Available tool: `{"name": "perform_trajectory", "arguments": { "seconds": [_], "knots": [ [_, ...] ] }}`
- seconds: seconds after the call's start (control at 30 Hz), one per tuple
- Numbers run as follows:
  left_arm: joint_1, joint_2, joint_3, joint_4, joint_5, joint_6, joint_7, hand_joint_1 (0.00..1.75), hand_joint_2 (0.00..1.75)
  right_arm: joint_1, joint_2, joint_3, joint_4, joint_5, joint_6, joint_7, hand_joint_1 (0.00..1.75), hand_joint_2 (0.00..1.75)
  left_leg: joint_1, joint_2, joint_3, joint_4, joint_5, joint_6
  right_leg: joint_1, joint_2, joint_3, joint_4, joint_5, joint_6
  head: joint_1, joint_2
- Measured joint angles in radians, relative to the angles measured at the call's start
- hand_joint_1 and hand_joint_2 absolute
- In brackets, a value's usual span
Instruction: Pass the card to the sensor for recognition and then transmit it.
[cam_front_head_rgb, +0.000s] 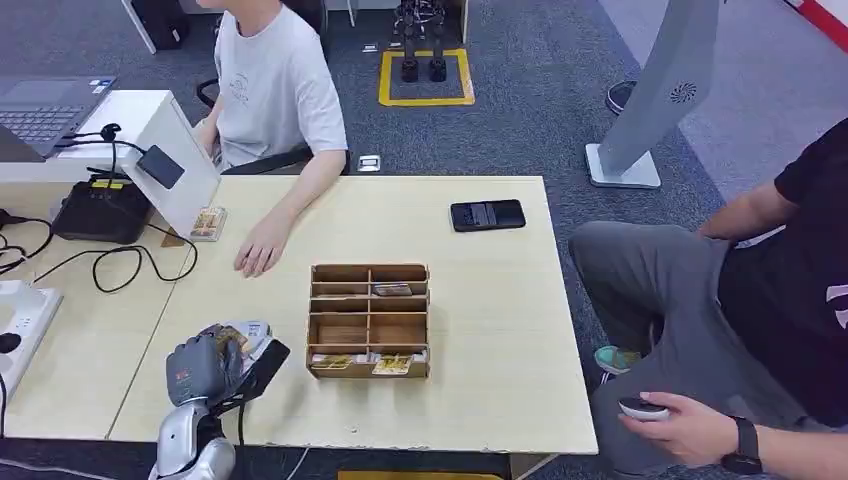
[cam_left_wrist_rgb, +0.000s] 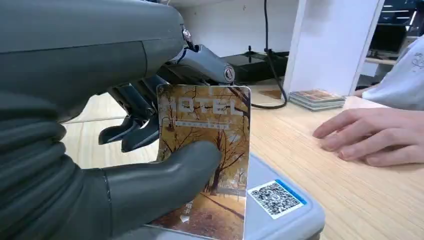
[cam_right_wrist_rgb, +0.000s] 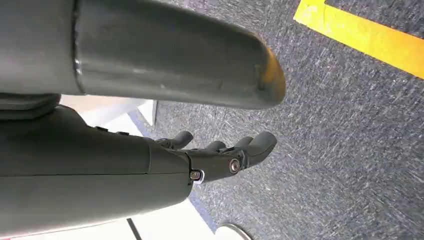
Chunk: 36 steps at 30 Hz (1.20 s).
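The card (cam_left_wrist_rgb: 205, 150) is being held in the left robot hand (cam_front_head_rgb: 205, 365), pinched between the thick thumb and the darker fingers (cam_left_wrist_rgb: 132, 127) behind it. It is a picture card with trees and the word HOTEL on it. It is being kept upright, most likely so that its flat face can be shown to the sensor (cam_left_wrist_rgb: 280, 210). The sensor looks like a flat grey box with a square code sticker, and it is lying on the bench (cam_front_head_rgb: 480, 330) right under the card. The card is being held just above the box or touching it; which one cannot be told.

The right robot hand (cam_right_wrist_rgb: 220, 155) is hanging down by the floor. Nothing is being held in it, and its fingers are curled only loosely.

A wooden box with little compartments (cam_front_head_rgb: 369, 320) is standing beside the left robot hand, and cards are lying in some of them. A person's hand (cam_front_head_rgb: 260, 255) is resting flat on the bench nearby. It is probably being kept there to take the card, so the reading step seems to be under way.
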Motion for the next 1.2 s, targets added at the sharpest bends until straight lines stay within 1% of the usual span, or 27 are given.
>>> {"name": "perform_trajectory", "arguments": {
  "seconds": [0.17, 0.27, 0.37, 0.43, 0.53, 0.57, 0.63, 0.73, 0.8, 0.87, 0.97, 1.07, 1.13, 1.2],
  "knots": [
    [0.0, -0.012, 0.002, 0.003, 0.133, -0.033, -0.11, 1.75, 1.75, 0.0, 0.0, 0.0, 0.0, -0.003, 0.0, -0.003, 0.0, 0.0, 0.0, 0.0, 0.001, 0.0, 0.0, 0.0, 0.0, -0.001, 0.001, 0.0, 0.0, 0.0, 0.0, 0.0],
    [0.006, -0.024, 0.003, -0.035, 0.282, -0.101, -0.187, 1.75, 1.75, 0.001, 0.0, 0.0, 0.0, -0.008, -0.001, -0.006, 0.0, 0.0, 0.0, -0.001, 0.001, 0.0, 0.001, 0.0, 0.0, -0.001, 0.001, 0.0, 0.0, 0.0, 0.0, 0.0],
    [0.017, -0.034, 0.004, -0.078, 0.378, -0.143, -0.227, 1.75, 1.75, 0.001, 0.0, 0.0, 0.0, -0.011, -0.001, -0.008, 0.0, 0.0, 0.0, -0.001, 0.001, 0.0, 0.002, 0.0, 0.0, -0.001, 0.001, 0.0, 0.0, 0.0, 0.0, 0.0],
    [0.028, -0.043, 0.004, -0.119, 0.499, -0.188, -0.276, 1.75, 1.75, 0.002, 0.0, 0.0, 0.0, -0.015, -0.002, -0.01, 0.0, 0.0, 0.0, -0.001, 0.001, 0.0, 0.002, 0.0, 0.0, -0.001, 0.0, 0.0, 0.0, 0.0, 0.0, 0.0],
    [0.05, -0.061, 0.02, -0.205, 0.861, -0.346, -0.347, 1.75, 1.75, 0.002, 0.0, 0.0, 0.001, -0.016, -0.014, -0.021, 0.0, 0.0, 0.0, -0.001, -0.001, 0.0, 0.003, 0.001, 0.0, -0.001, -0.001, 0.0, 0.001, 0.0, 0.0, 0.0],
    [0.058, -0.066, 0.024, -0.234, 0.956, -0.379, -0.362, 1.75, 1.75, 0.002, 0.0, 0.0, 0.002, -0.016, -0.018, -0.022, 0.0, 0.0, 0.0, -0.001, -0.002, 0.0, 0.003, 0.0, 0.0, -0.001, -0.003, 0.0, 0.002, -0.001, 0.0, 0.0],
    [0.062, -0.077, 0.03, -0.296, 1.102, -0.391, -0.381, 1.75, 1.75, 0.002, 0.0, 0.0, 0.002, -0.015, -0.02, -0.024, 0.0, 0.0, 0.0, -0.001, -0.005, 0.0, 0.004, 0.0, 0.0, 0.0, -0.005, 0.0, 0.003, -0.002, 0.0, 0.0],
    [0.052, -0.08, 0.048, -0.365, 1.2, -0.384, -0.398, 1.75, 1.75, 0.001, 0.0, 0.003, 0.003, -0.009, -0.02, -0.021, 0.0, 0.0, 0.0, 0.0, -0.005, 0.0, 0.004, 0.0, 0.0, 0.0, -0.007, 0.0, 0.003, -0.002, 0.0, 0.0],
    [0.031, -0.08, 0.063, -0.398, 1.227, -0.353, -0.42, 1.75, 1.75, 0.0, 0.0, 0.007, 0.003, -0.006, -0.019, -0.018, 0.0, 0.0, 0.001, -0.001, -0.005, 0.0, 0.004, -0.001, 0.0, 0.0, -0.007, 0.0, 0.003, -0.002, 0.0, 0.0],
    [0.001, -0.079, 0.08, -0.42, 1.226, -0.315, -0.439, 1.75, 1.75, -0.004, 0.0, 0.012, 0.003, -0.004, -0.016, -0.016, 0.0, 0.0, 0.001, -0.001, -0.005, 0.0, 0.004, -0.001, 0.0, 0.0, -0.007, 0.001, 0.003, -0.002, 0.0, 0.0],
    [-0.043, -0.067, 0.093, -0.435, 1.182, -0.262, -0.462, 1.75, 1.75, -0.012, 0.0, 0.021, 0.003, 0.003, -0.008, -0.008, 0.0, 0.0, 0.001, 0.0, -0.005, 0.0, 0.005, -0.001, 0.0, 0.0, -0.007, 0.002, 0.003, -0.003, 0.0, 0.0],
    [-0.071, -0.045, 0.095, -0.436, 1.092, -0.206, -0.487, 1.75, 1.75, -0.021, 0.0, 0.026, 0.003, 0.005, 0.007, -0.006, 0.0, 0.0, 0.001, 0.0, -0.005, 0.0, 0.005, -0.001, 0.0, 0.0, -0.007, 0.002, 0.003, -0.003, 0.0, 0.0],
    [-0.084, -0.027, 0.095, -0.432, 0.949, -0.133, -0.513, 1.75, 1.75, -0.026, 0.0, 0.033, 0.002, 0.006, 0.023, -0.003, 0.0, 0.0, 0.001, 0.0, -0.005, 0.0, 0.005, -0.001, 0.0, 0.001, -0.008, 0.002, 0.003, -0.003, 0.0, 0.0],
    [-0.098, -0.008, 0.091, -0.423, 0.811, -0.067, -0.526, 1.75, 1.75, -0.031, 0.0, 0.041, 0.001, 0.008, 0.036, -0.002, 0.0, 0.0, 0.001, 0.0, -0.005, 0.0, 0.005, -0.001, 0.0, 0.001, -0.008, 0.002, 0.003, -0.003, 0.0, 0.0]
  ]
}}
